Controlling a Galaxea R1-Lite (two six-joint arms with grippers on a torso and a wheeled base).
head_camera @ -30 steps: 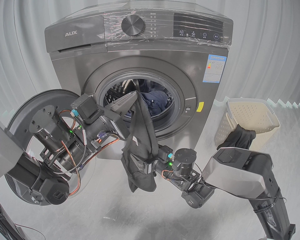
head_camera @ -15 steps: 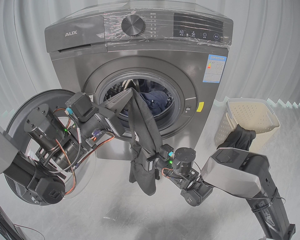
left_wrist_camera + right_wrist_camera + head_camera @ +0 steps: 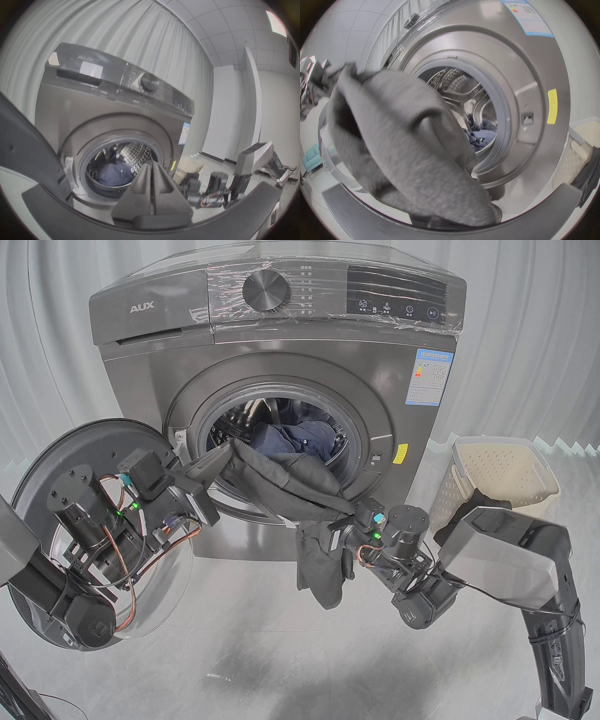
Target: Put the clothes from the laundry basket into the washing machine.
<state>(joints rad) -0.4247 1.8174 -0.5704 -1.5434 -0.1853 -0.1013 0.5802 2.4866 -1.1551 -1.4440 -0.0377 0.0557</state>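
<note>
Dark garment point(image 3: 284, 480) spans the washing machine point(image 3: 156, 377) mouth slantwise, left tool point(image 3: 228, 450) pinching its upper end, right tool point(image 3: 332, 537) its lower.

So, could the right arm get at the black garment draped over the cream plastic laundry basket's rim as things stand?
Probably not yet. The right hand is shut on the dark grey cloth garment, which the left hand also holds. The black garment itself looks otherwise unblocked, close beside that arm.
</note>
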